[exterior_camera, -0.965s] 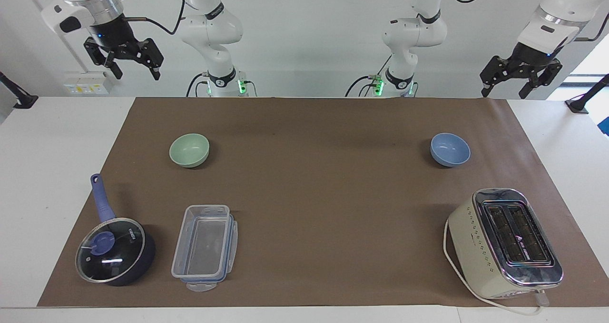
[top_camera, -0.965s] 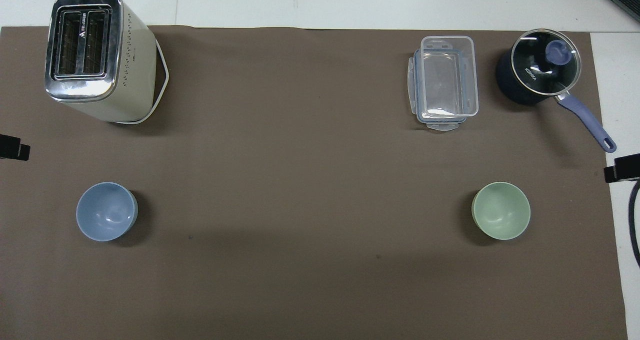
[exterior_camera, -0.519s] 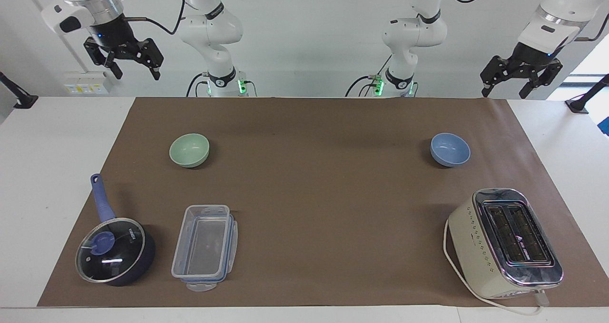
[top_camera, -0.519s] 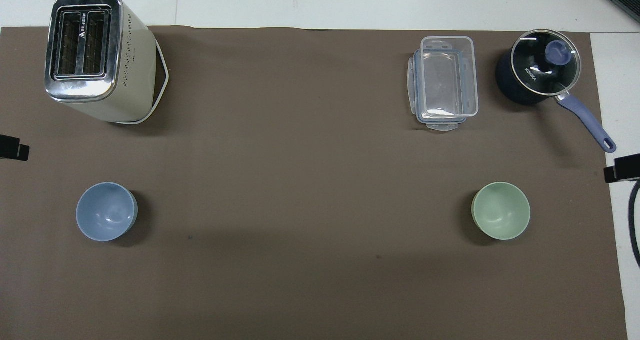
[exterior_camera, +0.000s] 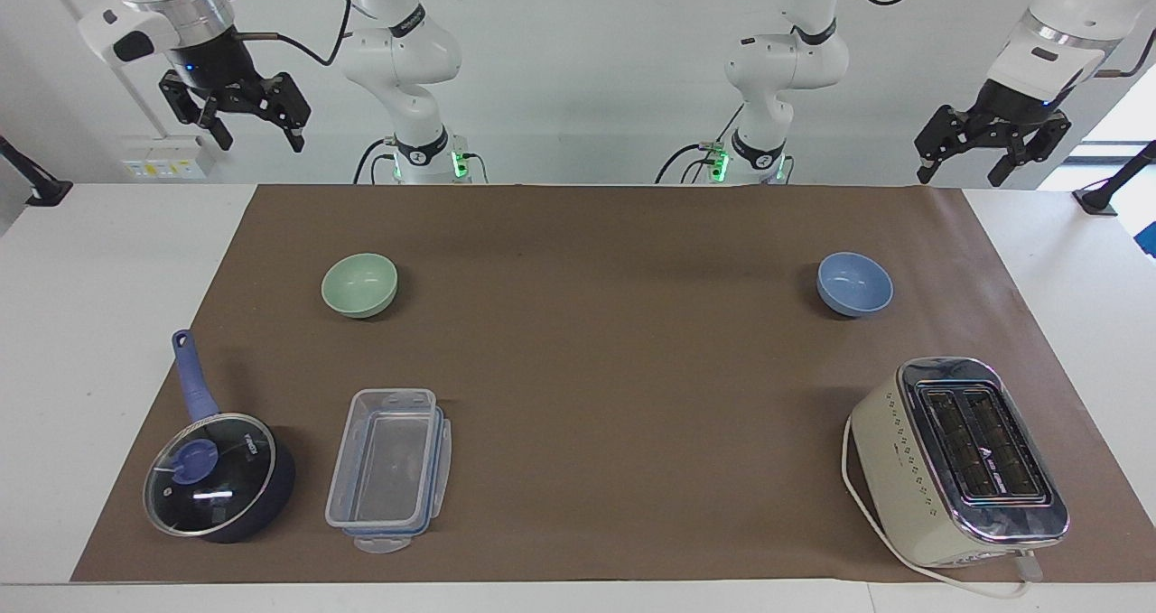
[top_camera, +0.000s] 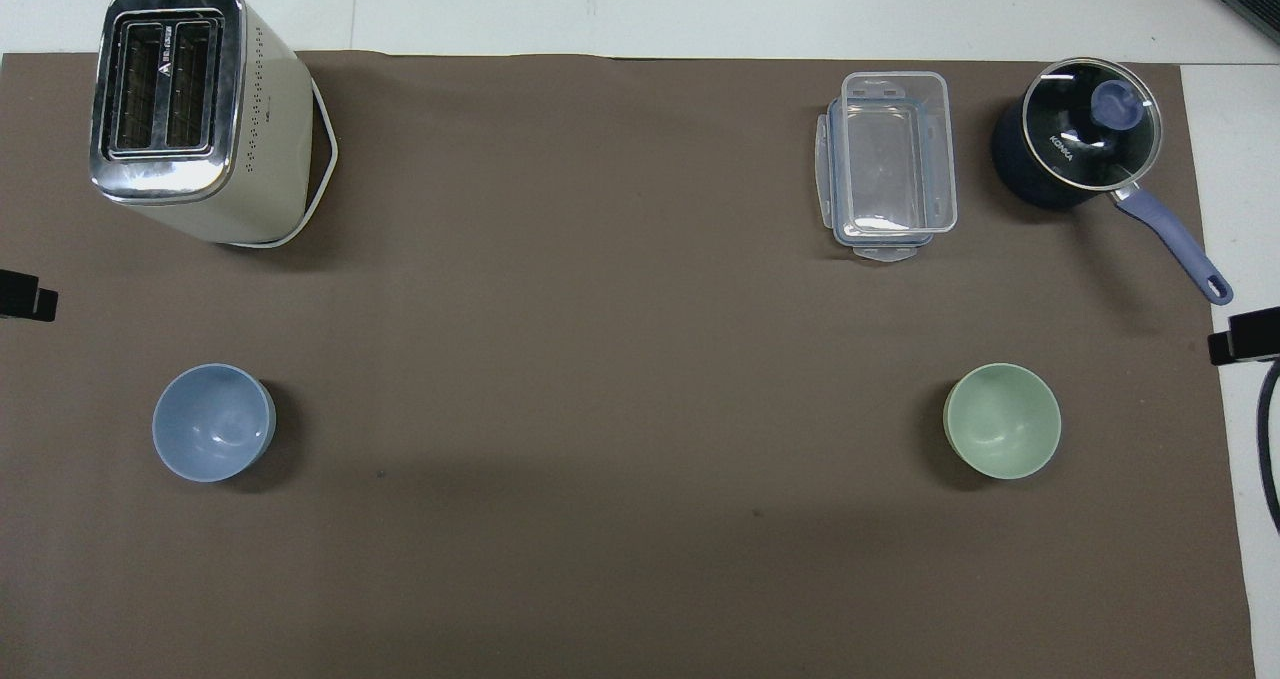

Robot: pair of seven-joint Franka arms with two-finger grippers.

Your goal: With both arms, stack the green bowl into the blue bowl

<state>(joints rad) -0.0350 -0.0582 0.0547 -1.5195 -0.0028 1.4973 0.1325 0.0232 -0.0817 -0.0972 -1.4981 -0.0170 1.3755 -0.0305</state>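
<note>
The pale mint-green bowl (exterior_camera: 359, 284) sits upright on the brown mat toward the right arm's end; it also shows in the overhead view (top_camera: 1002, 420). The periwinkle-blue bowl (exterior_camera: 854, 283) sits upright toward the left arm's end, about as near to the robots as the green one; it also shows in the overhead view (top_camera: 213, 421). My right gripper (exterior_camera: 259, 136) hangs open and empty, high above the table's edge near the robots. My left gripper (exterior_camera: 964, 169) hangs open and empty, high above the mat's corner at its own end. Both are well apart from the bowls.
A dark-blue saucepan with a glass lid (exterior_camera: 219, 474) and a clear plastic container (exterior_camera: 388, 469) lie farther from the robots than the green bowl. A cream toaster (exterior_camera: 957, 459) with a trailing cord stands farther out than the blue bowl. The brown mat (exterior_camera: 596, 342) covers the table.
The left gripper has drifted very slightly toward its end of the table. The right gripper and both bowls have not moved.
</note>
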